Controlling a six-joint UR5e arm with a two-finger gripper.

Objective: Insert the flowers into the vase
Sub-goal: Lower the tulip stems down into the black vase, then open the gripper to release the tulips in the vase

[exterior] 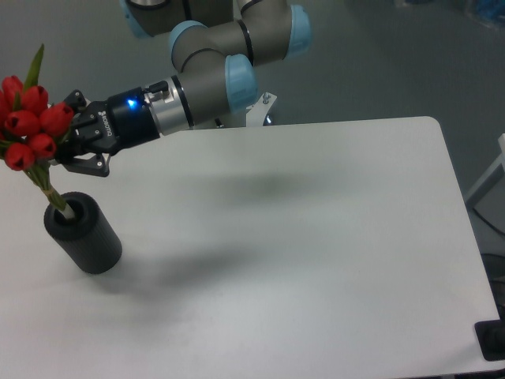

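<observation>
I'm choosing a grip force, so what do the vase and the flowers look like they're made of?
The vase: dark grey-black, matte, thick-walled; no glare on it, so maybe rubber, foam or coated plastic, though the picture can't settle which. The flowers: evenly red buds and stiff green leaves, likely artificial plastic or fabric. The tool is at the bunch.

The arm reaches leftward from its base, wrist roughly horizontal with a blue light lit; the gripper (65, 136) points left, its black fingers closed on something
</observation>
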